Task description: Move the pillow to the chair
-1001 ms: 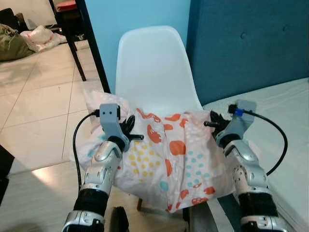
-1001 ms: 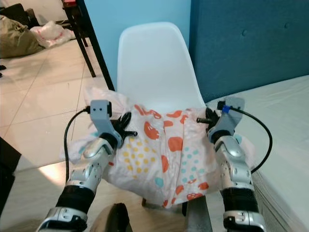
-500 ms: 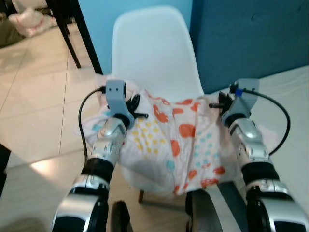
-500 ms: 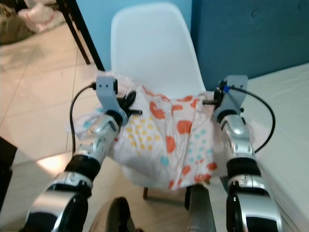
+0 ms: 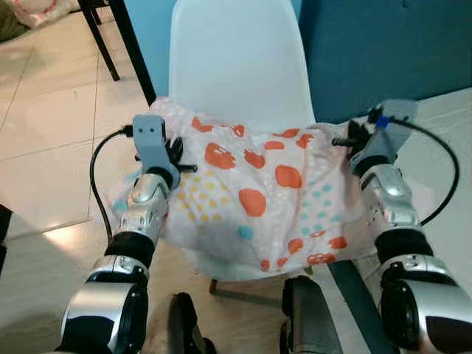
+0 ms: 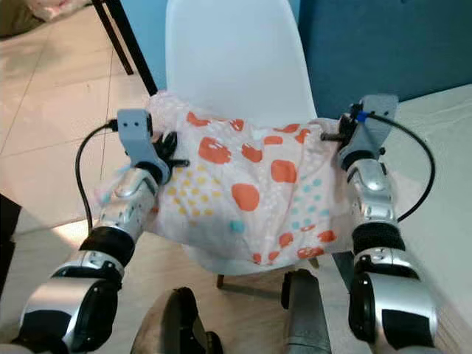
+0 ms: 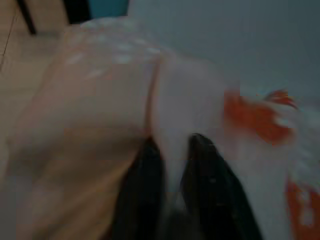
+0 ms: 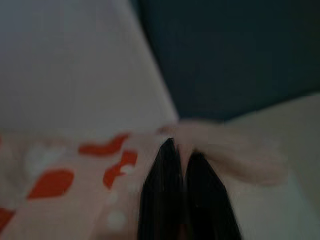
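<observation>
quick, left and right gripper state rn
Left gripper: shut on the pillow, pinching its left edge.
Right gripper: shut on the pillow, pinching its right corner over the white chair.

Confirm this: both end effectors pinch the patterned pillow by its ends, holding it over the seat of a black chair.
Wrong on one point: the chair is white, as the left eye view shows. The left end effector and right end effector do pinch the pillow by its ends over the seat.

Eye views bright and evenly lit with floor glare; both wrist views dim and blurred
</observation>
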`<state>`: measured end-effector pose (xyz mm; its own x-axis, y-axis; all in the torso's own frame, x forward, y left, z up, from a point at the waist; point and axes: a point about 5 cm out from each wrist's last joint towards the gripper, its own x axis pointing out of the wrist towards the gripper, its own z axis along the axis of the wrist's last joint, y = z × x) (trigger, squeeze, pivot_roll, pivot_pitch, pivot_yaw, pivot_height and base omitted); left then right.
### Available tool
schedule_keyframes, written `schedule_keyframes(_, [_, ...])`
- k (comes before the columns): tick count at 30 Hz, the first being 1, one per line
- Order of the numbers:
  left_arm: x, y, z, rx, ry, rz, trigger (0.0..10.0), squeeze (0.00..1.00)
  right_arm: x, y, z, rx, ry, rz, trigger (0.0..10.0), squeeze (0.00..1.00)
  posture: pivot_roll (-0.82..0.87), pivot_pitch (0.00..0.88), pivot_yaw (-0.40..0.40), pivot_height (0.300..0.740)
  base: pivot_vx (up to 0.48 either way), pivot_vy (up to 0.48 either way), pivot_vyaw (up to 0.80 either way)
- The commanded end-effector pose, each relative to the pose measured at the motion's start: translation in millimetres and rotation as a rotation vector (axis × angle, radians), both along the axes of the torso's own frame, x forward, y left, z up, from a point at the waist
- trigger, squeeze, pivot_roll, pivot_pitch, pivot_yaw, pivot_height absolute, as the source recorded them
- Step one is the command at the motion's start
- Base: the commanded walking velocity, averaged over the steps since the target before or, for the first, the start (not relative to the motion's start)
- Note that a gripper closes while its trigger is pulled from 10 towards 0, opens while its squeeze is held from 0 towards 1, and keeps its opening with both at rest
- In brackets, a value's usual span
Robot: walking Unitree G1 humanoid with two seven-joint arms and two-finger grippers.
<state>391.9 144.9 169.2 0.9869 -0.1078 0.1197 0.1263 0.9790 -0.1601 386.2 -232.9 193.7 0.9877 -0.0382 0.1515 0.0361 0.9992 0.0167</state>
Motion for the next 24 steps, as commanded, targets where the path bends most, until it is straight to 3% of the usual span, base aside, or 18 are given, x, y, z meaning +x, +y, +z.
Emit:
schedule_keyframes(1, [-4.1, 6.9, -15, 0.018, 0.045, 0.020, 10.0, 1.00, -2.5, 3.3, -9, 0.007, 0.018, 0.020, 10.0, 1.00, -0.11, 0.317, 0.097, 0.590, 0.000, 0.000, 0.00])
schedule_keyframes(3, [-6.6, 10.0, -22, 0.016, 0.062, 0.029, 10.0, 1.00, -8.1, 2.8, -17, 0.033, 0.015, 0.027, 10.0, 1.00, -0.11, 0.301, 0.095, 0.590, 0.000, 0.000, 0.00])
schedule_keyframes(7, [-4.8, 13.8, -16, 0.023, 0.039, 0.038, 10.0, 1.00, -14.6, -1.8, -17, 0.036, -0.010, 0.028, 10.0, 1.00, -0.11, 0.275, 0.090, 0.590, 0.000, 0.000, 0.00])
schedule_keyframes(16, [-3.3, 25.7, 2, 0.048, -0.046, 0.070, 10.0, 1.00, -23.3, -19.0, 1, -0.028, -0.068, -0.035, 10.0, 1.00, -0.12, 0.197, 0.089, 0.590, 0.000, 0.000, 0.00])
schedule_keyframes(24, [-9.3, 48.8, 14, 0.076, -0.119, 0.142, 10.0, 1.00, -38.9, -48.4, 0, -0.092, -0.010, -0.195, 10.0, 1.00, -0.13, 0.139, 0.096, 0.590, 0.000, 0.000, 0.00])
